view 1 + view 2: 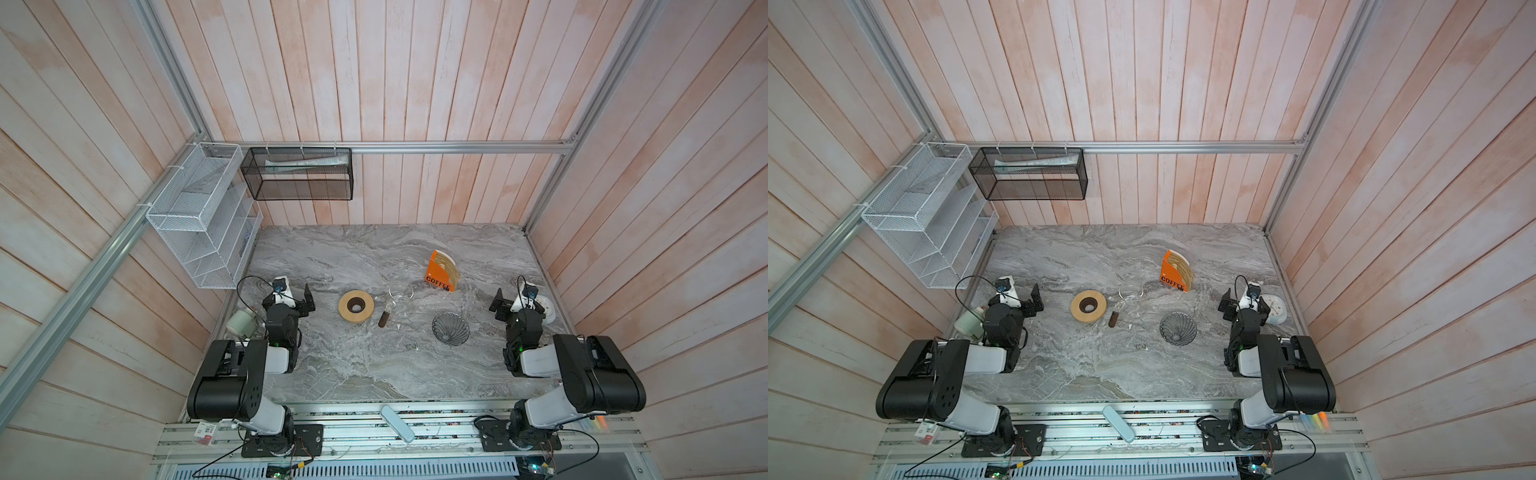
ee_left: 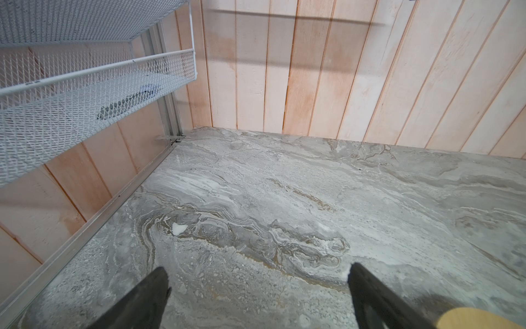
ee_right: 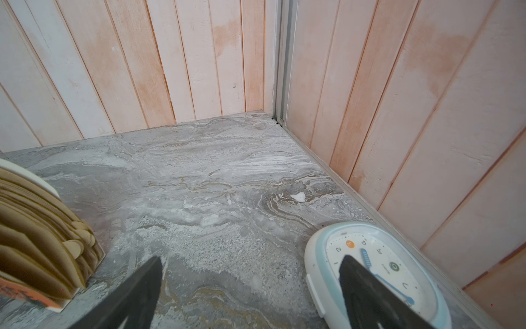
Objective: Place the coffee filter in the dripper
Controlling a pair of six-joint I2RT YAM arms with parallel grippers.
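where the dripper [image 1: 451, 328] sits: on the counter [image 1: 374, 370], right of middle
filters [image 1: 451, 269]: in the orange stand [image 1: 435, 270] (upright)
left claw [image 2: 257, 270]: released
right claw [image 3: 252, 259]: released

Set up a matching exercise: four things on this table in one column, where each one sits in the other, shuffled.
Things
1. dripper
2. wooden ring
3. coffee filters
4. white timer

Places
A. stacked in the orange stand
B. just left of the glass jug
C. beside the right gripper
D. standing empty, in front of the stand

Pairs: 1-D, 2-B, 3-A, 4-C
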